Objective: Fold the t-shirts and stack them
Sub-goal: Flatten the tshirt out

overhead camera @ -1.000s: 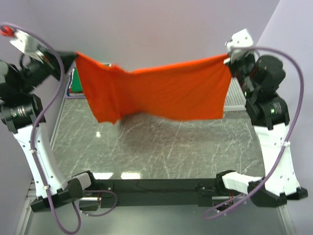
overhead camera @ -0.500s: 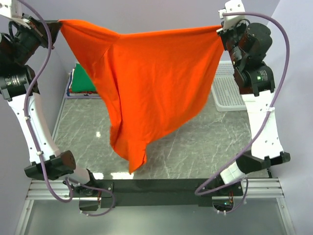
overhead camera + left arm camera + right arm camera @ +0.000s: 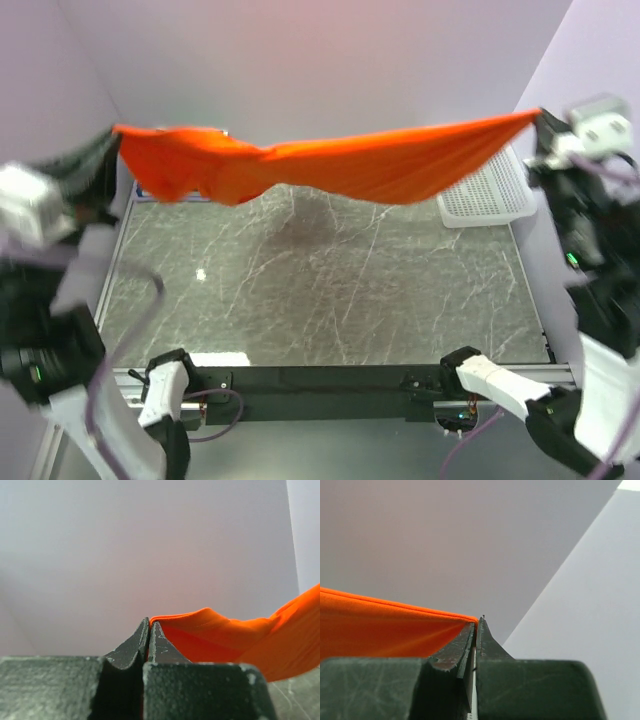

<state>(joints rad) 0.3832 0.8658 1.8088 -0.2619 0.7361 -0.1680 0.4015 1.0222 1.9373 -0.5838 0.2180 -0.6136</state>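
The bright orange t-shirt (image 3: 330,165) hangs stretched in the air across the far side of the table, bunched into a narrow band. My left gripper (image 3: 113,135) is shut on its left corner, and my right gripper (image 3: 540,115) is shut on its right corner. In the left wrist view the cloth (image 3: 240,640) leaves the closed gripper (image 3: 149,622) to the right. In the right wrist view the cloth (image 3: 385,627) runs left from the closed gripper (image 3: 476,622). The green, red and white shirts are hidden.
A white plastic lattice basket (image 3: 485,195) stands at the back right of the grey marble table (image 3: 320,290), partly under the shirt. Purple walls close in behind and on both sides. The arm bases sit at the near edge.
The shirt hung down wide half a second ago. Now it is pulled flat and bunched into a low band. Both arms have swung outward and up, blurred with motion.
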